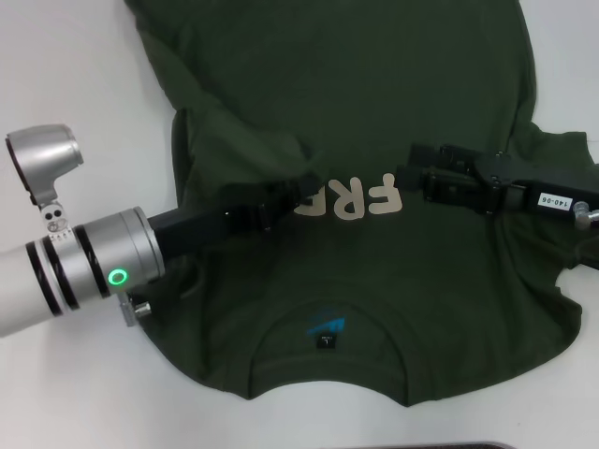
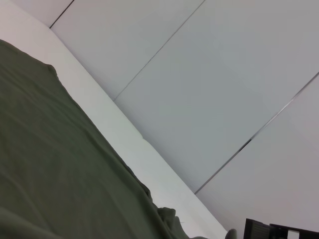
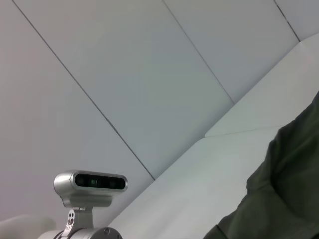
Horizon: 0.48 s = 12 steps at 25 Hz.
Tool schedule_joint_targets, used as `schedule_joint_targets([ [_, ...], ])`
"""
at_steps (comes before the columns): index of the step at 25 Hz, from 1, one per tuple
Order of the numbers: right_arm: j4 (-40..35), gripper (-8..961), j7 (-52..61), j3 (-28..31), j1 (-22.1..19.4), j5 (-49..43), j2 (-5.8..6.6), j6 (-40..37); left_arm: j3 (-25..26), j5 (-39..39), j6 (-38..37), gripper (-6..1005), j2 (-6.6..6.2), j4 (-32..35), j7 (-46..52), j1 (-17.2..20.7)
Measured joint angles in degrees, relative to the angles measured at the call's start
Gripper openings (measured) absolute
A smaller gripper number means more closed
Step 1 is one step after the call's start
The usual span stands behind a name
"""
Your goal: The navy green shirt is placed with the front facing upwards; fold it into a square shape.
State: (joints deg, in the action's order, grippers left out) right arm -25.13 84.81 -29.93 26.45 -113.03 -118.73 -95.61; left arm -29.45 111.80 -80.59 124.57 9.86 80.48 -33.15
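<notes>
The navy green shirt (image 1: pixel 374 94) lies front up on the white table (image 1: pixel 75 75), collar and black neck label (image 1: pixel 325 342) towards me. Its cream lettering (image 1: pixel 365 198) is partly covered. My left gripper (image 1: pixel 307 185) reaches in from the left to the chest. It is shut on a ridge of the shirt's left side that is pulled inward over the body. My right gripper (image 1: pixel 412 176) reaches in from the right, low over the chest just beside the lettering. The left wrist view shows shirt cloth (image 2: pixel 50 174), and the right wrist view shows the shirt's edge (image 3: pixel 284 189).
Bare white table runs along the shirt's left side and in front of the collar. A dark edge (image 1: pixel 468 445) shows at the near table border. The right wrist view shows the left arm's silver camera housing (image 3: pixel 89 186) against grey wall panels.
</notes>
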Motion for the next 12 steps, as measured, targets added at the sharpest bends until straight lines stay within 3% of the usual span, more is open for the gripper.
schedule_joint_targets([
  [12, 0.0, 808, 0.0, 0.2, -0.1, 0.0, -0.02, 0.0, 0.0, -1.2, 0.3, 112, 0.03, -4.1, -2.5, -0.6],
])
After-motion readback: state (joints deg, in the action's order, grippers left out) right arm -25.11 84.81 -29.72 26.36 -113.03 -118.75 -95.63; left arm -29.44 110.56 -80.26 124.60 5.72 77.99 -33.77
